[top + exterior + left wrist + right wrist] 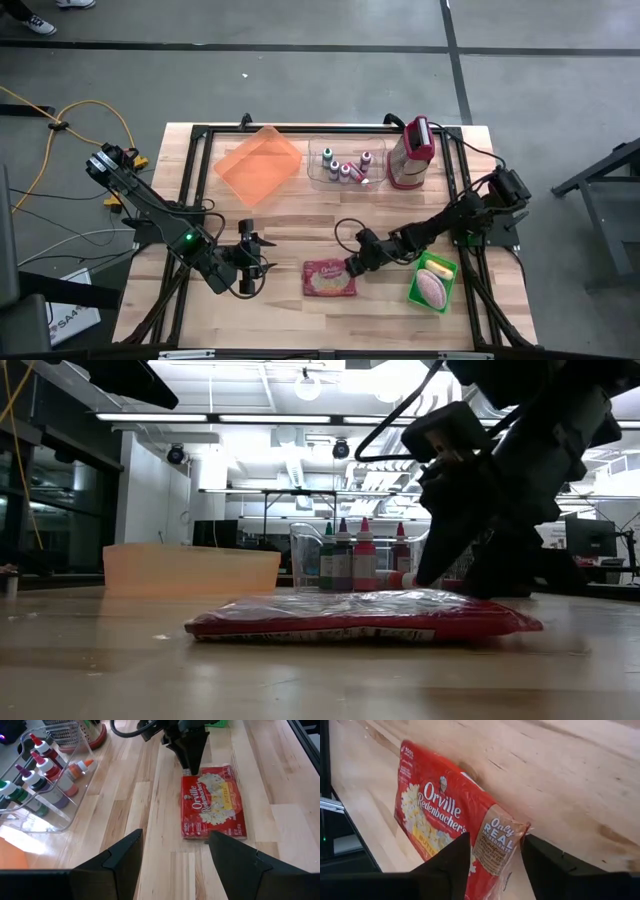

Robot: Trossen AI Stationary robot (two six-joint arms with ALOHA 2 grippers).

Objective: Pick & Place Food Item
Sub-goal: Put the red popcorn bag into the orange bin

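Note:
A red popcorn bag (330,279) lies flat on the wooden table, near the front middle. My right gripper (353,267) reaches in from the right, slanting down, and its fingers are part open at the bag's right end (496,845). My left gripper (249,266) hovers open to the left of the bag, pointing at it, with nothing between its fingers (175,855). A green container (433,283) holding a pink food item stands to the right of the bag. My right gripper has the bag's crimped end seal (500,837), near a corner, between its two fingers (455,862); they have not closed on it. The fingers slant down from the table's right side. The rest of the bag (360,615) lies flat on the table.
At the back stand an orange tray (258,164), a clear bin (345,165) of small bottles, and a red-and-metal item (412,155). Bare wood lies between the bag and the back row. A black frame rims the table.

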